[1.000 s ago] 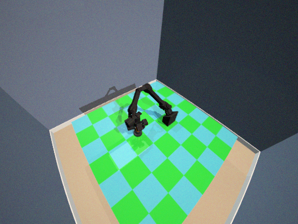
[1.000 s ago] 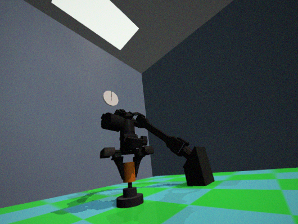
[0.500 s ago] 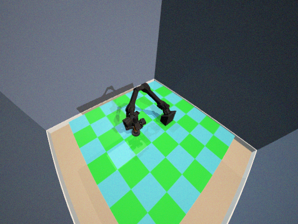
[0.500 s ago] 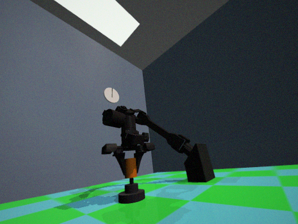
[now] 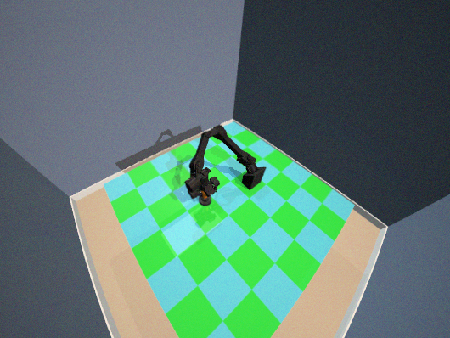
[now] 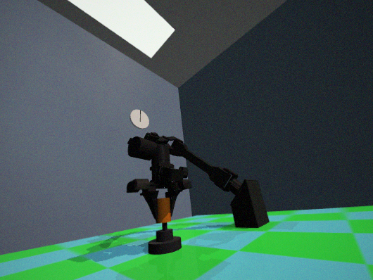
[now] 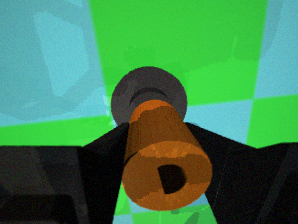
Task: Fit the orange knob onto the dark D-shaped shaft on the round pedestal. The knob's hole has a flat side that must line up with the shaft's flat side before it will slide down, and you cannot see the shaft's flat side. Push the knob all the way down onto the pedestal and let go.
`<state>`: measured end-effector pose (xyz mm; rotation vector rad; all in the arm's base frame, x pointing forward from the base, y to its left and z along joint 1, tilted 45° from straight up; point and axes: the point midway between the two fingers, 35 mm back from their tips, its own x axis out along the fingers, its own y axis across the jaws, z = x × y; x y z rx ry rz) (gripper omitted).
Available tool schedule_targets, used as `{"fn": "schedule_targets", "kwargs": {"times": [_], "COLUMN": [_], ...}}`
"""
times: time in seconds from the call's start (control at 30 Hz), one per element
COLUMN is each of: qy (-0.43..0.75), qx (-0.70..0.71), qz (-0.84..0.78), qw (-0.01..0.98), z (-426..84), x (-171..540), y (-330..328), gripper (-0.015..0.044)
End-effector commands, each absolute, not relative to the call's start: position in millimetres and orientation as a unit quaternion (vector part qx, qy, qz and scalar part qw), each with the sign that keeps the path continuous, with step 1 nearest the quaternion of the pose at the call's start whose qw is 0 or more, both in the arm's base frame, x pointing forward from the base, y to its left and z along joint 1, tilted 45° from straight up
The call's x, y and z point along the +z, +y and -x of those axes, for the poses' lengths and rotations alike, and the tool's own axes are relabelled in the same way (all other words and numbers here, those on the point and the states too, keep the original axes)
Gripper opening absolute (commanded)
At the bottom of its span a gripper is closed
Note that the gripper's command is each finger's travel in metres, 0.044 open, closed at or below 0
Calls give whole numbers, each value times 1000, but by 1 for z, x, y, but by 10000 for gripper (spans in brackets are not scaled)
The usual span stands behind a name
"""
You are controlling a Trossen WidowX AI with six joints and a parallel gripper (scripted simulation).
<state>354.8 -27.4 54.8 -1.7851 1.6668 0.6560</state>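
My gripper (image 6: 164,214) (image 7: 155,128) is shut on the orange knob (image 5: 205,195) (image 6: 164,210) (image 7: 160,131), which stands upright between the fingertips. The dark shaft (image 6: 165,226) shows as a short length between the knob's lower end and the round pedestal (image 5: 205,201) (image 6: 165,245) (image 7: 122,102). The knob is above the pedestal, not touching it. Its lower end is at the shaft's top; whether the shaft is inside the hole cannot be seen. In the wrist view the D-shaped hole in the knob's top has its flat side to the left. The shaft's flat side is hidden.
The arm's dark base (image 5: 253,178) (image 6: 250,205) stands on the green and blue checkered floor (image 5: 250,265) (image 6: 299,246), to the right of the pedestal in the top and exterior views. A low pale rim (image 5: 91,263) edges the area. A round clock (image 6: 139,119) hangs on the wall.
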Motion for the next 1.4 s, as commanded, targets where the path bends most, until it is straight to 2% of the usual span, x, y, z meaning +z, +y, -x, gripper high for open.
{"fn": "schedule_targets", "kwargs": {"times": [0.0, 0.77, 1.0, 1.37], "qy": [627, 627, 599, 598], "qx": [249, 249, 310, 313], "qz": [675, 675, 701, 703], "qw": [299, 299, 230, 227], "z": [-354, -355, -356, -354], "x": [54, 57, 57, 55], "y": [-28, -26, -26, -27], "gripper": [0, 0, 0, 0]}}
